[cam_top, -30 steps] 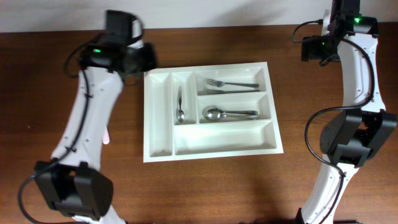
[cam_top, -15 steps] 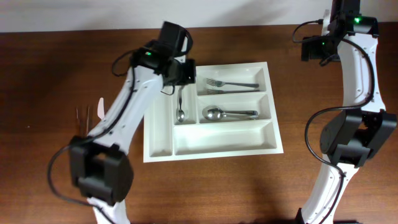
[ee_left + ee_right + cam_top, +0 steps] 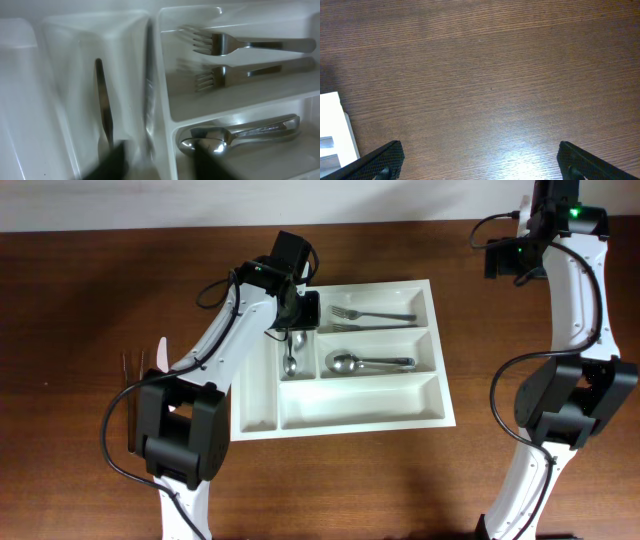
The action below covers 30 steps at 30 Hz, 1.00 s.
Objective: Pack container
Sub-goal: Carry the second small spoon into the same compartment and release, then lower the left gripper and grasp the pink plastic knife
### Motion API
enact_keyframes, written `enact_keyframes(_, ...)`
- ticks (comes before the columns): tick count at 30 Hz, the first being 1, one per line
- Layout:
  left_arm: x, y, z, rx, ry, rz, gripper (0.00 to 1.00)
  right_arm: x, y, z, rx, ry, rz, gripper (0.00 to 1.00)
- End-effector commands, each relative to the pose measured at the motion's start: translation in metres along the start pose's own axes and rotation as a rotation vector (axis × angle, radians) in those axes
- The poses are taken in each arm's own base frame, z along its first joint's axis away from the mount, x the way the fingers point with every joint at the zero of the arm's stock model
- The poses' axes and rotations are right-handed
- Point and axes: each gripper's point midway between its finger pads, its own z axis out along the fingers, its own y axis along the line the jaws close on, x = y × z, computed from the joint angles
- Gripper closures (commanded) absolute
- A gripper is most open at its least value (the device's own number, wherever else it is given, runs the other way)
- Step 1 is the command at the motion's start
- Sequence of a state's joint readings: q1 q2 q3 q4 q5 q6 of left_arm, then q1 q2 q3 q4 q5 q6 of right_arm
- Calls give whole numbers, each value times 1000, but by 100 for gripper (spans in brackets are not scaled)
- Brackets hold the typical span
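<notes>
The white cutlery tray (image 3: 360,402) lies mid-table. Two forks (image 3: 372,314) are in its top long compartment, spoons (image 3: 365,362) in the middle one, and two spoons (image 3: 290,361) in the second narrow upright one. My left gripper (image 3: 297,315) hovers low over that narrow compartment. In the blurred left wrist view its fingers (image 3: 163,161) are apart, with two utensils (image 3: 102,115), forks (image 3: 250,46) and spoons (image 3: 240,135) below. My right gripper (image 3: 480,160) is open and empty over bare wood, far right at the back (image 3: 505,258).
On the table left of the tray lie thin brown sticks (image 3: 131,366) and a white utensil (image 3: 160,352), partly behind my left arm. The tray's corner (image 3: 330,125) shows at the left edge of the right wrist view.
My left arm swung right from the table's back left to over the tray's narrow compartments, uncovering the sticks and white utensil. The right arm has not moved.
</notes>
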<state>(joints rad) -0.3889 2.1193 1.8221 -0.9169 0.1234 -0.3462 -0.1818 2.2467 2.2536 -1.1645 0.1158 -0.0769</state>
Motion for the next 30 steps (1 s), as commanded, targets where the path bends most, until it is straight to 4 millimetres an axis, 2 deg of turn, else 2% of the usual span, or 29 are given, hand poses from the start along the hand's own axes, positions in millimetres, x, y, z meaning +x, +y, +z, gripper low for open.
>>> enact_keyframes(1, 3, -2, 2, 8, 13, -4, 32, -10, -3, -21, 15, -51, 18, 1)
enact_keyframes(4, 4, 4, -4, -1, 26, -8, 28, -10, -3, -21, 14, -50, 18, 1)
enact_keyframes(7, 6, 22, -25, -28, 58, -26, 26, -10, -3, -21, 15, -51, 18, 1)
enact_keyframes(10, 8, 49, -59, -59, 81, 12, 24, -10, -3, -21, 14, -50, 18, 1)
enact_keyframes(16, 16, 121, -140, -233, 28, -75, 21, -10, -3, -21, 14, -50, 18, 1)
enact_keyframes(21, 22, 146, -191, -252, -47, -99, 21, -10, -3, -21, 14, -50, 18, 1)
enact_keyframes(26, 39, 157, -213, -307, -39, -77, 21, -10, -3, -21, 15, -51, 18, 1)
enact_keyframes(30, 51, 165, -206, -344, 1, -79, 21, -10, -3, -21, 14, -50, 18, 1)
